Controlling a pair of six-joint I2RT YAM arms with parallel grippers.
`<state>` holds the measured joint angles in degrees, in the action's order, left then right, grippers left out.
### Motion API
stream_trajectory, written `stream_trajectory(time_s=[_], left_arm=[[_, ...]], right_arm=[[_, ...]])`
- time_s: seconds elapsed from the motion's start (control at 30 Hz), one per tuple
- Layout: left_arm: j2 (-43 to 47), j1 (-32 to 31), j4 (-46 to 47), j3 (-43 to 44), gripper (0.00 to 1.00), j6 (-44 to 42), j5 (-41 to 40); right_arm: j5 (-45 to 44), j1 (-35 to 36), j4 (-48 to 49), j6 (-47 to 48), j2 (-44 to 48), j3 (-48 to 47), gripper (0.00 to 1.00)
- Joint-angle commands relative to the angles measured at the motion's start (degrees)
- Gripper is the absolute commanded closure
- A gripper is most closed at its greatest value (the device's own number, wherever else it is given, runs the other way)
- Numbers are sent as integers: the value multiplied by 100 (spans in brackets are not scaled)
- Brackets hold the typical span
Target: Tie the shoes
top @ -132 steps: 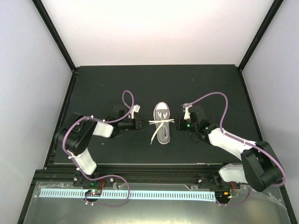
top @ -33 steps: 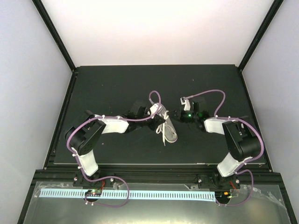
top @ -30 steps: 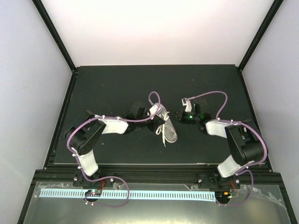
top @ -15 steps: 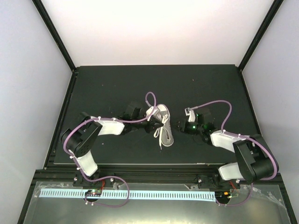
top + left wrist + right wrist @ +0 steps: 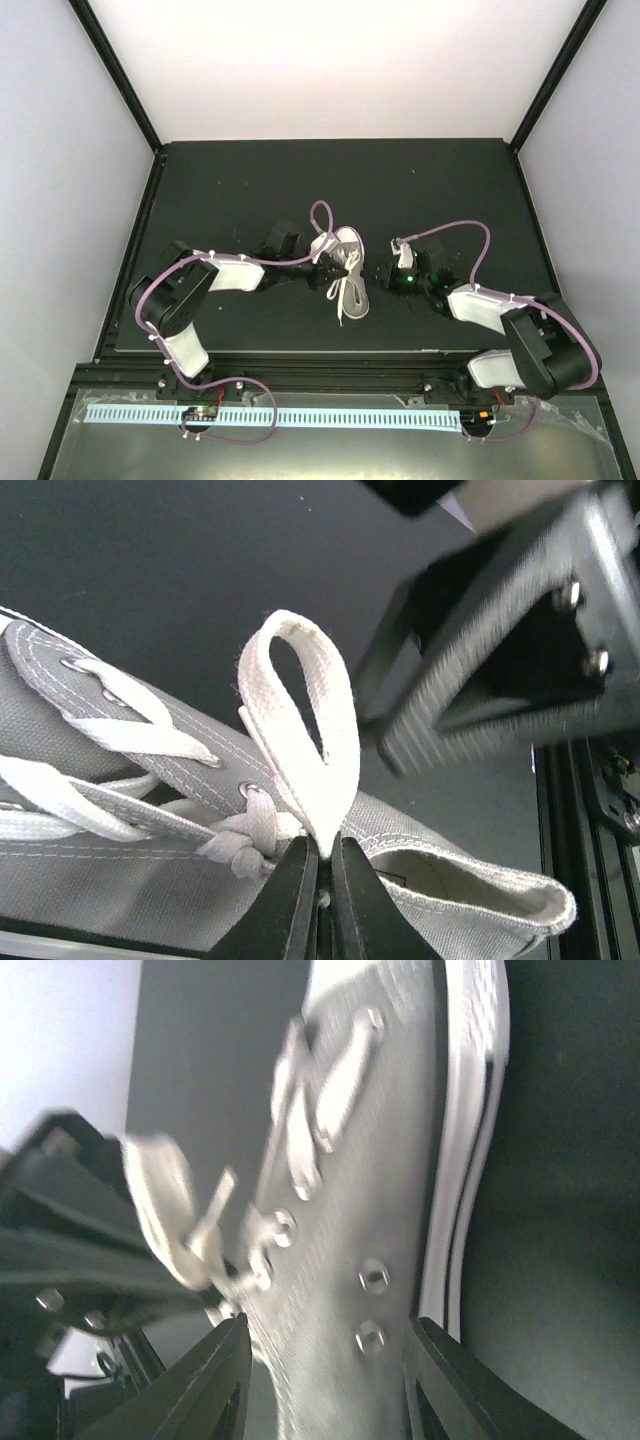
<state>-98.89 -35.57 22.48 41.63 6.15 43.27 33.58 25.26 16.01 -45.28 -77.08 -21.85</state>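
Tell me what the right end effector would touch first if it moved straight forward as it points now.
Probably the small grey canvas sneaker with white sole, on its side near the metal eyelets. The right end effector is open and faces it, with nothing visible between; depth is unclear.

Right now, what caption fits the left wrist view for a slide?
Left end effector pinching the base of a white lace loop on the grey sneaker.

I'm seeing a grey canvas sneaker (image 5: 353, 297), white rubber sole (image 5: 470, 1110), white woven laces (image 5: 300, 730), silver eyelets (image 5: 372, 1277). Counter (image 5: 250, 180) is matte black. Arm cables (image 5: 455, 226) purple, arm links (image 5: 235, 275) white. Green LED (image 5: 404, 281) on right wrist.
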Motion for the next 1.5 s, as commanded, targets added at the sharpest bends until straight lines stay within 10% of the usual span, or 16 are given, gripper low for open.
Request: stream_trajectory(time_s=[0.0, 0.6, 1.47], left_arm=[[231, -2, 209, -152, 98, -325, 209], [165, -56, 156, -132, 98, -392, 278], [72, -57, 24, -14, 99, -380, 297]], right_arm=[[-314, -97, 111, -179, -156, -456, 56], [884, -338, 1803, -287, -1611, -891, 55], [1514, -328, 1513, 353, -1274, -912, 51]])
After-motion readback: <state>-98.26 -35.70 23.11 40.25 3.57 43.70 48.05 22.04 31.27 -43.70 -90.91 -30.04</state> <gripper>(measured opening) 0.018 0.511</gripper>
